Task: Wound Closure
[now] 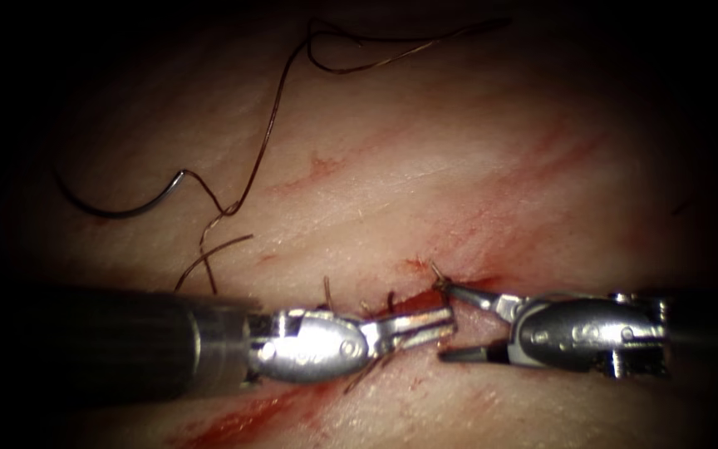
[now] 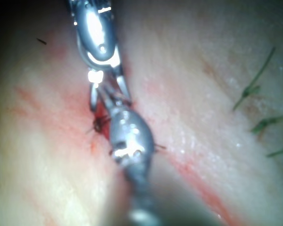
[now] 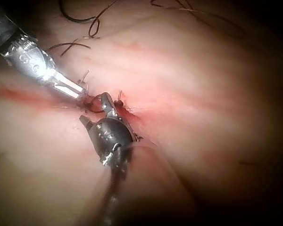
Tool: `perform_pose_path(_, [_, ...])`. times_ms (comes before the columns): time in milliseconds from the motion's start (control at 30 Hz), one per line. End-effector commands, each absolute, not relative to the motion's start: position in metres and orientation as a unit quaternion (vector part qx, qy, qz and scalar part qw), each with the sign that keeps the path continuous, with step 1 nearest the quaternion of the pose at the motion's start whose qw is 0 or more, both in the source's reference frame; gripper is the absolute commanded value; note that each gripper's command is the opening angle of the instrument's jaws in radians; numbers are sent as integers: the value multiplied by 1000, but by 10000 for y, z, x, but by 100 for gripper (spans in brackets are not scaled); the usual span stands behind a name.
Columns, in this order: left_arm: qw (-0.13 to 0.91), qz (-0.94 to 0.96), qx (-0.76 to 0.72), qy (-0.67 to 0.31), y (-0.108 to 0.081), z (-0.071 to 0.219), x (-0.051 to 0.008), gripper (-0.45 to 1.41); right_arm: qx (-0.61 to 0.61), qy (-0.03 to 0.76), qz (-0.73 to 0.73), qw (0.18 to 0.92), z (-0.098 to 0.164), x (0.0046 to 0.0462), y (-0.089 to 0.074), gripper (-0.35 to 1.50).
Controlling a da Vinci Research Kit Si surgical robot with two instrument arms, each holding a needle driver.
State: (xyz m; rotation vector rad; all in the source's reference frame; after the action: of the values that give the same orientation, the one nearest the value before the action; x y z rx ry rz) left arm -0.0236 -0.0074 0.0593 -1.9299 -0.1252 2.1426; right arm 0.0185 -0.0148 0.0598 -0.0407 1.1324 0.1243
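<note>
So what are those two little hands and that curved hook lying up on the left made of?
Both hands, left and right, look like polished metal: silvery with bright glints. The needle, lying free on the tissue left of the cut, looks like thin dark steel wire, probably.

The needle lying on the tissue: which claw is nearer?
Left. The needle lies free above the left claw; the right claw, jaws open, sits farther right at the cut.
</note>
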Motion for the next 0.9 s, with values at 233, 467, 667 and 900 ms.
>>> perform_pose_path(233, [133, 731, -667, -45, -70, 589, -241, -45, -23, 533, 67, 843, 611, 215, -144, 148])
perform_pose_path(467, [139, 727, -671, -47, -63, 579, -241, -45, -24, 532, 64, 844, 629, 239, -141, 146])
perform_pose_path(667, [142, 726, -671, -47, -62, 579, -244, -45, -25, 530, 56, 846, 638, 249, -145, 146])
perform_pose_path(900, [145, 725, -671, -46, -63, 581, -250, -45, -30, 540, 66, 838, 627, 248, -134, 141])
